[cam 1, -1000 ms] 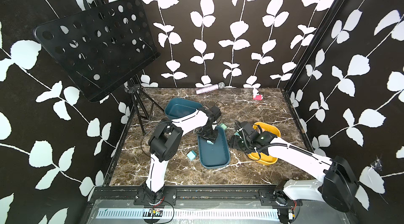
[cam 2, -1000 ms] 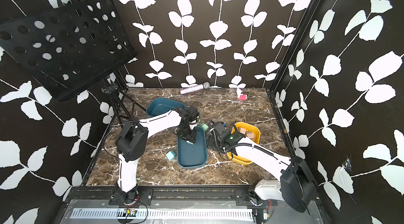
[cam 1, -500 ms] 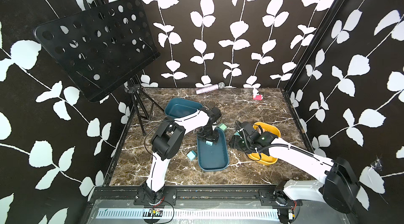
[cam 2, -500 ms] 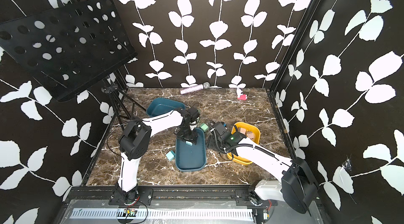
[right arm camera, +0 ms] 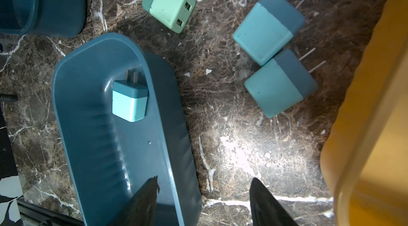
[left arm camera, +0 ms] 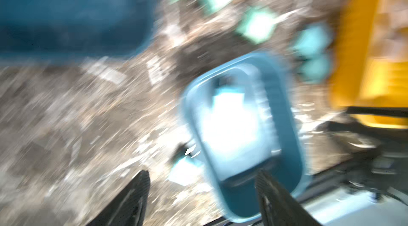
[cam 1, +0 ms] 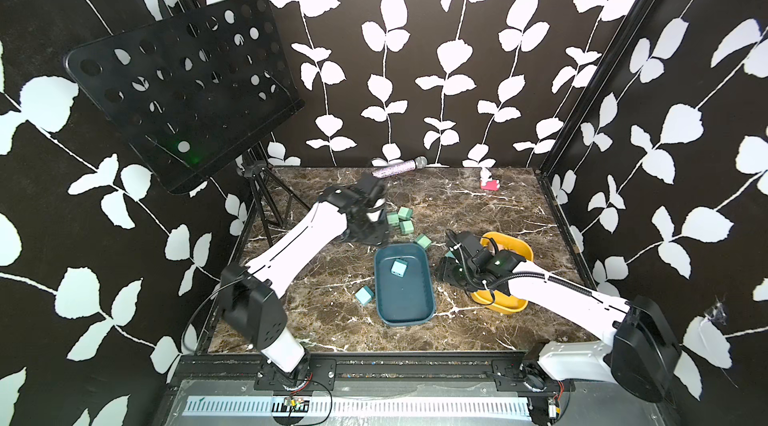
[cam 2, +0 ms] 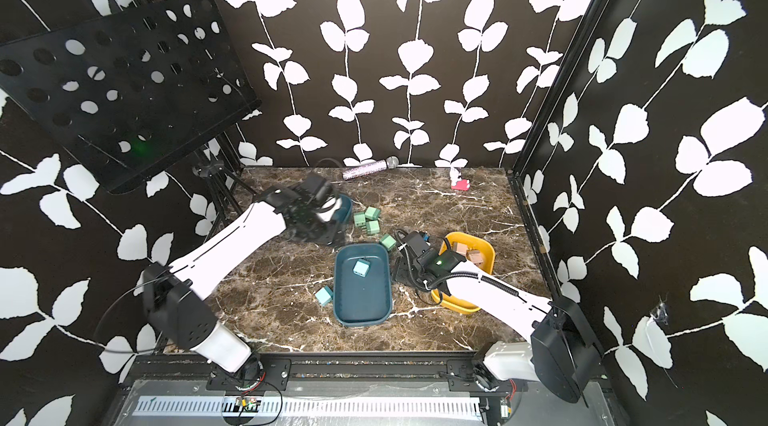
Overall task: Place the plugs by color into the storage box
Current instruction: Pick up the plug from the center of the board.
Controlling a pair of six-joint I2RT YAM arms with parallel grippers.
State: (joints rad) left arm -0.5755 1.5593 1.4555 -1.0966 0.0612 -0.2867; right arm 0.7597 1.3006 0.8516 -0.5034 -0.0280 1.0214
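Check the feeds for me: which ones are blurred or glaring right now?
Left wrist view: heavy motion blur, and the floor of the dark teal tray is blown out white. Right wrist view: sharp, with one bright glare patch on the marble table; the light blue plug in the tray reads clearly. Both top views: evenly lit, mostly sharp.
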